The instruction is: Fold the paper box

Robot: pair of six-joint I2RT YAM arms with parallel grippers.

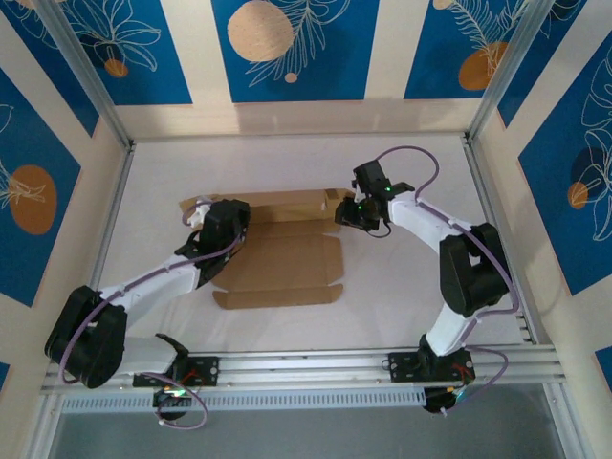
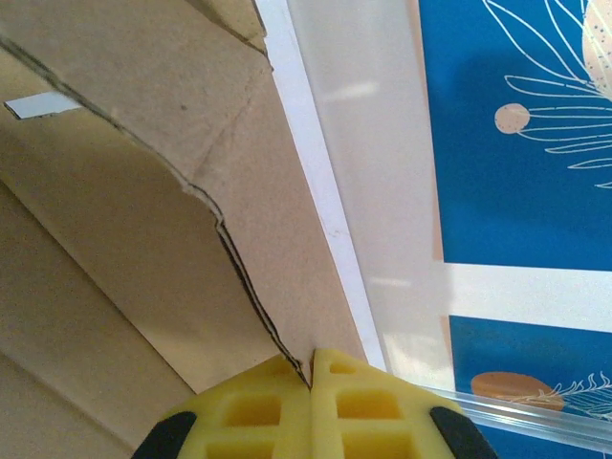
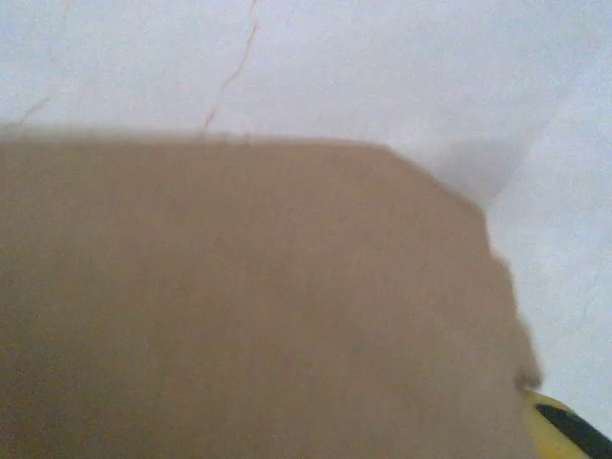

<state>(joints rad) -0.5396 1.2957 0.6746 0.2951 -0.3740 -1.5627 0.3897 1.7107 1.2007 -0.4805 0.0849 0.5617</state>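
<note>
The paper box lies on the middle of the white table, a brown cardboard sheet whose back strip stands up as a low wall. My left gripper is at the left end of that wall. In the left wrist view its yellow fingers are shut on a thin cardboard edge of the box. My right gripper is at the right end of the wall, against an end flap. Blurred cardboard covers the right wrist view. One yellow fingertip shows at the bottom right, so its jaws are hidden.
The table is walled by blue and cream patterned panels and aluminium posts. A metal rail carries both arm bases along the near edge. Bare tabletop lies right and in front of the box.
</note>
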